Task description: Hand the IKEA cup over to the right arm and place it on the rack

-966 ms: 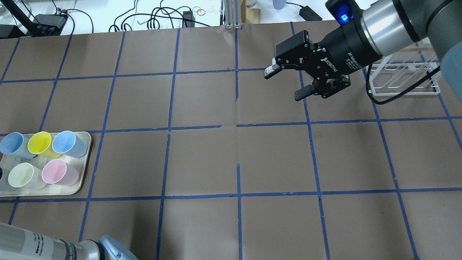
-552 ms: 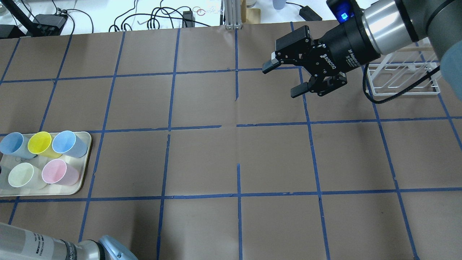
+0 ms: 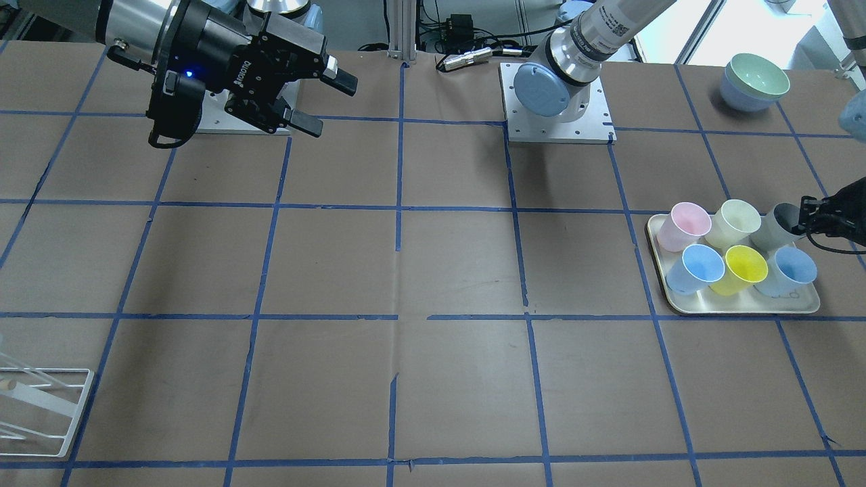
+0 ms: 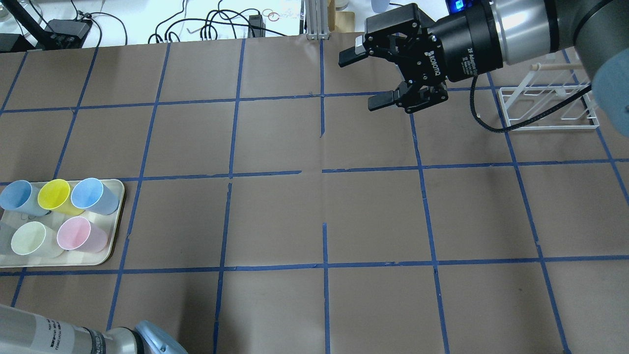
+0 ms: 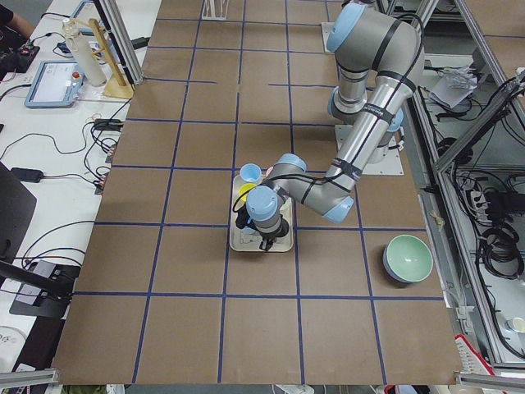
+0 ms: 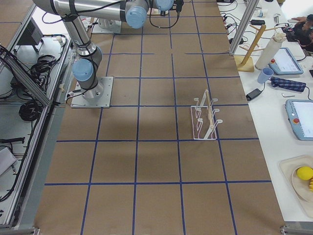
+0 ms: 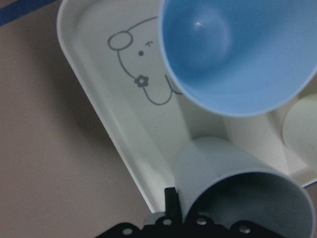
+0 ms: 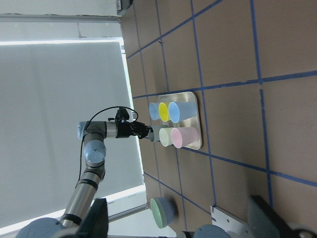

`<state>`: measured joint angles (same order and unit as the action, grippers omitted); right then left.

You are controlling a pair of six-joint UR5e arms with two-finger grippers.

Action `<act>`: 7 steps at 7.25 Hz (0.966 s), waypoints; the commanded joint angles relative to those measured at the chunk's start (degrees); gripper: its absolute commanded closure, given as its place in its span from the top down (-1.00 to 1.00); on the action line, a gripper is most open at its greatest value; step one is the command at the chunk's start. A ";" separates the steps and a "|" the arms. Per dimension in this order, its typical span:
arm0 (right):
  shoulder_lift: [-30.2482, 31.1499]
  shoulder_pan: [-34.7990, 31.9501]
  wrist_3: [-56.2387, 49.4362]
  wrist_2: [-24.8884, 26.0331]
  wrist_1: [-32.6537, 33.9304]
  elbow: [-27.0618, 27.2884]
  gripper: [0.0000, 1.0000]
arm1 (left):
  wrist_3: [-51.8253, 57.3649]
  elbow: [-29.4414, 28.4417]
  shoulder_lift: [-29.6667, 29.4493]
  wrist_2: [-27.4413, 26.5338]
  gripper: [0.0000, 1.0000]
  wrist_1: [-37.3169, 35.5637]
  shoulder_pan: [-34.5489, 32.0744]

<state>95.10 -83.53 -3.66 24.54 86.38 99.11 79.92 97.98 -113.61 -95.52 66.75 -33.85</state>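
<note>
The IKEA cup (image 3: 771, 230), pale grey, is at the tray's back corner, tilted with its dark mouth toward my left gripper (image 3: 805, 218). The left gripper comes in from the side and appears shut on the cup's rim. In the left wrist view the cup (image 7: 223, 173) fills the bottom, with one black finger (image 7: 171, 201) against its outer wall. My right gripper (image 4: 361, 78) is open and empty, held above the far middle of the table; it also shows in the front view (image 3: 330, 106). The white wire rack (image 4: 545, 105) stands behind it at far right.
The cream tray (image 4: 117, 216) holds two light blue cups (image 4: 93, 194), a yellow (image 4: 53, 193), a pale green (image 4: 28, 237) and a pink one (image 4: 78, 233). Stacked bowls (image 3: 754, 81) sit beyond the tray. Cables and gear line the far table edge.
My right gripper has moved toward the far edge and the table's middle, turning as it went, and stays open. The dark tip of my left gripper has left the overhead view's left edge.
</note>
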 commanded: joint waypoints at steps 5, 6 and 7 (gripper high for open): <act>-2.03 3.64 -7.32 -21.73 -1.31 6.62 1.00 | -2.73 -15.62 7.34 3.65 -1.00 28.11 -8.24; -1.68 3.02 -7.32 -21.29 -1.04 6.62 1.00 | -6.58 -15.36 9.18 9.42 -1.00 32.18 -8.69; -1.76 1.97 -7.32 -21.29 -0.69 6.45 1.00 | -10.10 -14.93 10.59 15.22 -1.00 38.75 -10.26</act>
<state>93.32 -80.54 -10.94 3.33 85.31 105.60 73.97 82.89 -104.94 -86.84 98.17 -42.57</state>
